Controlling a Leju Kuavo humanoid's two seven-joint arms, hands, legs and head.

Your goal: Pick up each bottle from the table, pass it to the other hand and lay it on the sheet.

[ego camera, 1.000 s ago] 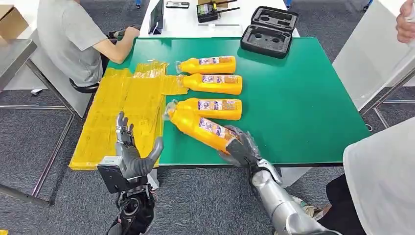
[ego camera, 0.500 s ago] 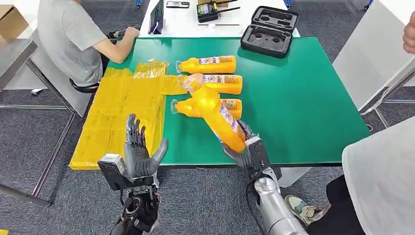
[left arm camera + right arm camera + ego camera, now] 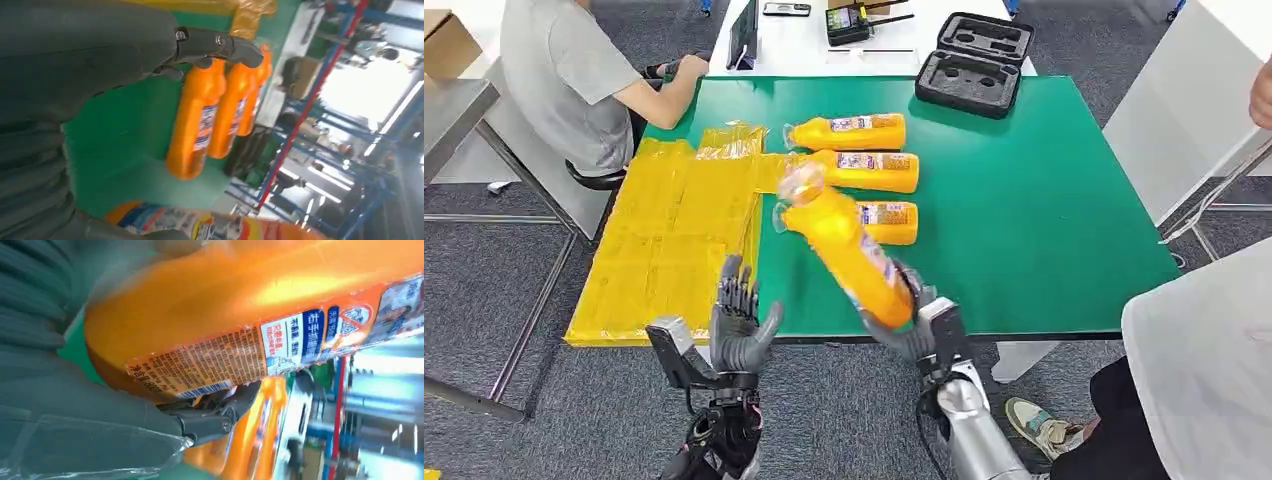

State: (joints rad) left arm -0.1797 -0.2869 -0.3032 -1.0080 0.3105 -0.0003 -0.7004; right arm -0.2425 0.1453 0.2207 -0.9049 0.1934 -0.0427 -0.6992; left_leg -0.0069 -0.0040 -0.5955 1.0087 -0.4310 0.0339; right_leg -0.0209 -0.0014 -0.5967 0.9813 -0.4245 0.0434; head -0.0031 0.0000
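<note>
My right hand (image 3: 918, 318) grips the base of an orange bottle (image 3: 849, 245) and holds it lifted and tilted, neck pointing up and away over the green table (image 3: 1044, 200); up close its label (image 3: 280, 347) faces the wrist camera. My left hand (image 3: 742, 325) is raised with fingers spread, palm toward the bottle, empty, near the table's front edge. Three more orange bottles lie on the table: the far one (image 3: 849, 131), the middle one (image 3: 864, 171) and the near one (image 3: 894, 221), partly hidden behind the held bottle. The yellow sheet (image 3: 669, 235) covers the table's left side.
A black foam-lined case (image 3: 976, 65) lies open at the table's far edge. A person in a grey shirt (image 3: 574, 75) sits at the far left corner. Another person in white (image 3: 1204, 370) stands at the right. A white table with devices (image 3: 844, 25) stands beyond.
My right hand has lifted the bottle off the table and swung it up and leftward. My left hand has moved right, toward the bottle, staying spread.
</note>
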